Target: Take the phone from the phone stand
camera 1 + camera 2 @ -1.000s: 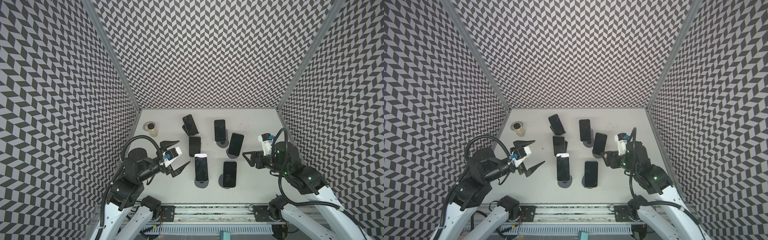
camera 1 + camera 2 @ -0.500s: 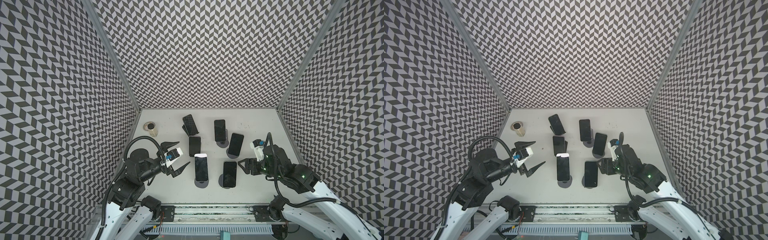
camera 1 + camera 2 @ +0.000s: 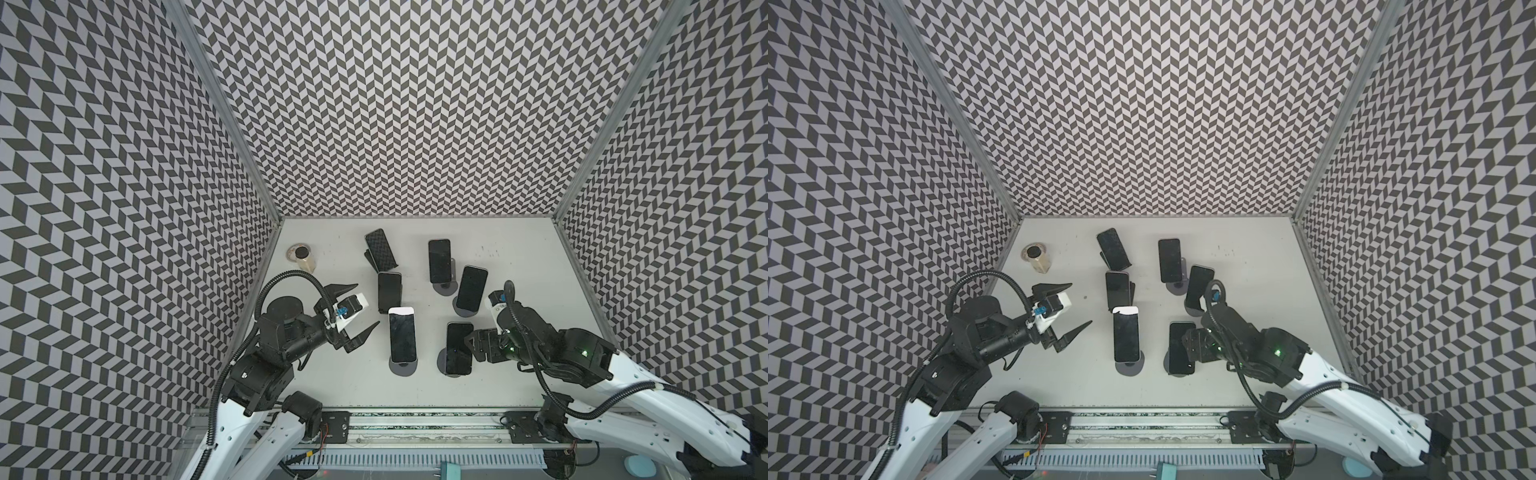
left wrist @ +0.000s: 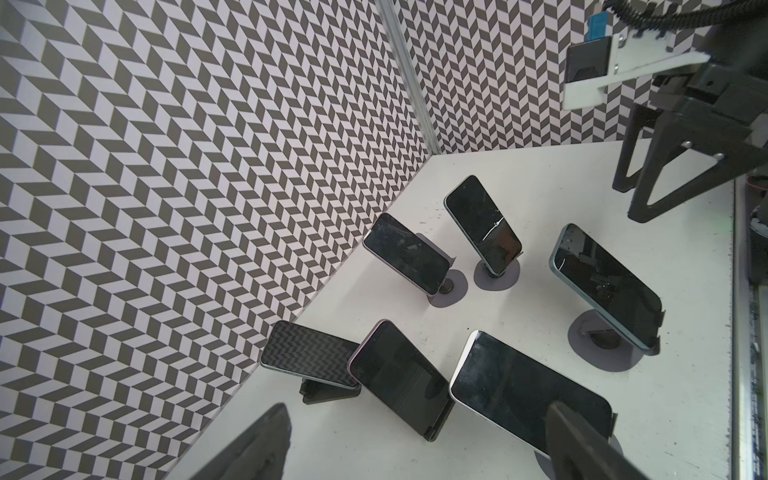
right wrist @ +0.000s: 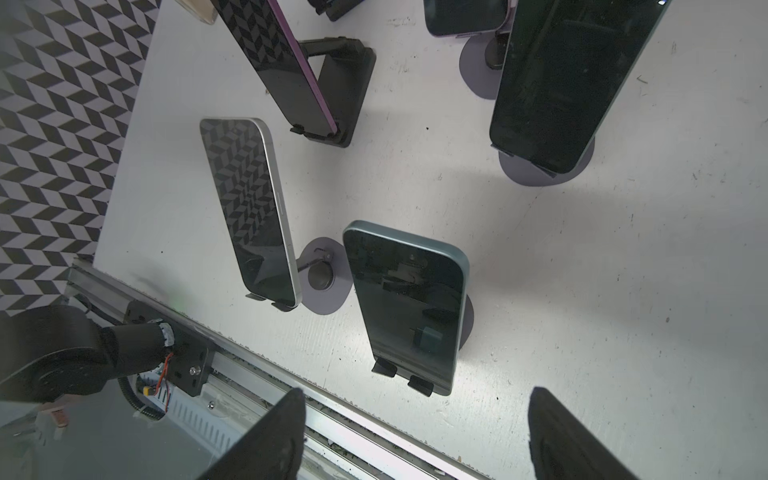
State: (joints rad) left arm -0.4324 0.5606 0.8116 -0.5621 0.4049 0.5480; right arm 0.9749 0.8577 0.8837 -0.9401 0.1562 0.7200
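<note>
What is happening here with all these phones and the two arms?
Six phones lean on stands on a white table. The right gripper, jaws open, is right beside the teal-edged phone at the front, which sits on its stand. The left gripper hovers open, left of the white-edged phone. Neither holds anything.

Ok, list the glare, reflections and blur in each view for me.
In a top view, glare whitens the top edge of the white-rimmed phone; in the left wrist view, the left gripper is out of focus; in the right wrist view, that phone's screen mirrors the chevron wall, and the right gripper is blurred too.
</note>
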